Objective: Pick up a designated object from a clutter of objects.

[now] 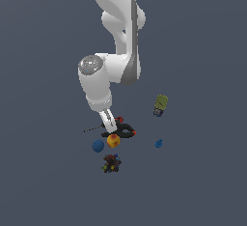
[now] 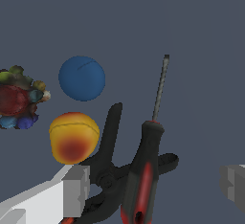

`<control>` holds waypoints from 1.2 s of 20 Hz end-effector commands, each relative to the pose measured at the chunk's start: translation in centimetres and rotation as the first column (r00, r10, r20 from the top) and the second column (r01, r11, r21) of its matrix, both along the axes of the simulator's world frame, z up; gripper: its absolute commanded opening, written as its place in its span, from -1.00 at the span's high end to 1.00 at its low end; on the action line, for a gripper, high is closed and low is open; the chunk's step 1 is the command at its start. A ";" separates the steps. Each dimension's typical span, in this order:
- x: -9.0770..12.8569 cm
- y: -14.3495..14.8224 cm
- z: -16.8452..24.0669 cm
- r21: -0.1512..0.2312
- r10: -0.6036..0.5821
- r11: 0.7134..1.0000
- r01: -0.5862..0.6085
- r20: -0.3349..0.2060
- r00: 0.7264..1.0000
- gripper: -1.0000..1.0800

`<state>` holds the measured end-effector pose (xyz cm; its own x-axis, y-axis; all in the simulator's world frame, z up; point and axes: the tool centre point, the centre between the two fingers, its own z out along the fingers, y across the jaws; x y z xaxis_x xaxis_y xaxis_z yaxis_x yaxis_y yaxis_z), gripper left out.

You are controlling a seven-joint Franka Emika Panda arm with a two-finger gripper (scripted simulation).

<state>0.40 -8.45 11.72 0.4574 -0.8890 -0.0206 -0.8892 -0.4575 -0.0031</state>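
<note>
1. Screwdriver (image 2: 143, 180) lies on the table (image 1: 202, 181), its red-and-black handle resting across the black orange-tipped clamp (image 2: 107, 163) and its thin dark shaft pointing away from the wrist camera — in the exterior view the shaft pokes out toward the exterior view's left.
2. The tool (image 2: 155, 184) is still well above the pile with its jaws spread wide, one finger on either side of the handle and neither touching it, as far as I can see. It looks lined up that way so the fingers can close across the chunky handle instead of the skinny shaft.
3. The yellow-red ball (image 2: 72, 138) sits just beside the clamp and well below the finger that looks close to it — a closing squeeze down there could nudge the ball or catch a clamp arm.
4. The blue ball (image 2: 82, 78) and the dark multicoloured toy (image 2: 19, 98) lie farther off; the olive-green can (image 1: 160, 104) and the tiny blue piece (image 1: 158, 144) are well apart, toward the exterior view's right.
</note>
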 end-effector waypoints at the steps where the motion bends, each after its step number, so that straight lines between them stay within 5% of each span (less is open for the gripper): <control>1: -0.2 -0.5 -1.1 -0.005 -0.066 0.998 0.066 0.002 0.998 -0.92; 11: -0.8 -1.8 -3.5 -0.019 -0.209 0.978 0.209 0.006 0.978 -0.92; 24: -0.9 -1.9 -5.7 -0.020 -0.219 0.975 0.219 0.006 0.976 -0.92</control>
